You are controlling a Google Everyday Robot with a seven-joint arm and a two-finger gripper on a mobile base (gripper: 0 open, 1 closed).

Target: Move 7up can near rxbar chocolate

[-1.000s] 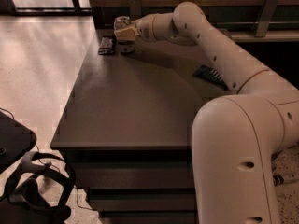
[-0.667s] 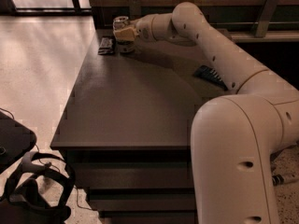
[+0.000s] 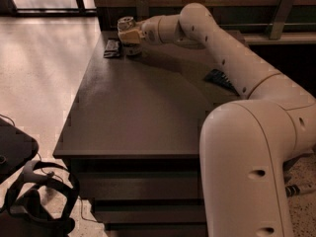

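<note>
The 7up can (image 3: 126,22), silver-topped, is at the far left corner of the dark table (image 3: 138,112). My gripper (image 3: 130,36) is opening around the can's body, with the arm reaching in from the right. The can's base is at or just above the tabletop; I cannot tell which. The rxbar chocolate (image 3: 112,48), a small flat dark bar, lies just left of the can near the table's left edge, a small gap apart.
A longer dark flat bar (image 3: 220,78) with light marks lies at the table's right side, partly behind my arm. A wall and rail run behind the table. A black headset (image 3: 34,201) lies on the floor at front left.
</note>
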